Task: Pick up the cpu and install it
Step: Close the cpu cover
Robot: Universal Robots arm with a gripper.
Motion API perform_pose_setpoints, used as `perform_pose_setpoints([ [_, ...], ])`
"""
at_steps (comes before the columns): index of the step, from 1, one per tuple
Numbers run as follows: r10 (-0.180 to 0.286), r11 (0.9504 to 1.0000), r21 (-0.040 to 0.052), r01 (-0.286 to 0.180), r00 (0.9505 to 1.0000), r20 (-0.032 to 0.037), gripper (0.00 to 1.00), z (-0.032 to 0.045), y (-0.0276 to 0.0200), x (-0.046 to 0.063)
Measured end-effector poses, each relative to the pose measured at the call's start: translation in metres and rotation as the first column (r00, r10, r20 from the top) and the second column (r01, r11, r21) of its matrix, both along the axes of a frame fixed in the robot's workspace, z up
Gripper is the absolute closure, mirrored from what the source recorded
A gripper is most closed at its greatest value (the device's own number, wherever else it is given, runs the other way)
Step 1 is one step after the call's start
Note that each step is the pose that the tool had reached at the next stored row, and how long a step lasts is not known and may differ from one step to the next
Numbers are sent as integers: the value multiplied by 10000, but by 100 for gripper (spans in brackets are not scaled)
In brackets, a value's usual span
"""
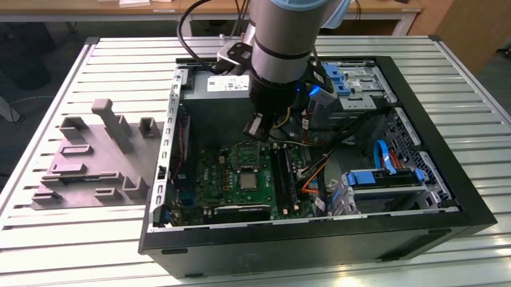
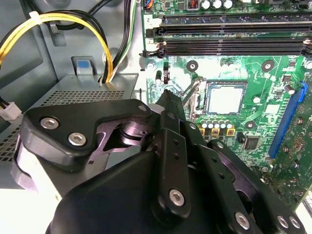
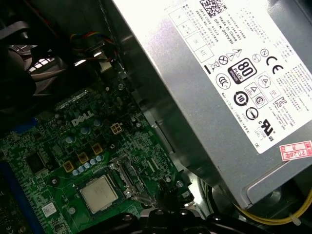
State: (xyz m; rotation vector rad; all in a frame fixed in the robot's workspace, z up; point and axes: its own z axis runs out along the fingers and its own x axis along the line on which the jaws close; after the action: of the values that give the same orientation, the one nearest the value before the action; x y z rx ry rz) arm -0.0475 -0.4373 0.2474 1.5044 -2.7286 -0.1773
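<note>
The cpu (image 2: pixel 225 99) lies in its socket on the motherboard (image 2: pixel 273 83), apart from the gripper (image 2: pixel 168 97), whose fingers look pressed together, holding nothing; any descent should stay square over it.

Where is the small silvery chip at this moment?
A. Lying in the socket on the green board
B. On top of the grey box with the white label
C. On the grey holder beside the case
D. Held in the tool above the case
A. In both wrist views the chip lies flat in the socket on the green board, apart from the tool.
</note>
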Motion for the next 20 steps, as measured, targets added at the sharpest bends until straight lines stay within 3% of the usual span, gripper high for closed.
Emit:
perform_pose_setpoints([
  [20, 120, 9999, 0, -120, 9999, 0, 89, 15, -3, -12],
])
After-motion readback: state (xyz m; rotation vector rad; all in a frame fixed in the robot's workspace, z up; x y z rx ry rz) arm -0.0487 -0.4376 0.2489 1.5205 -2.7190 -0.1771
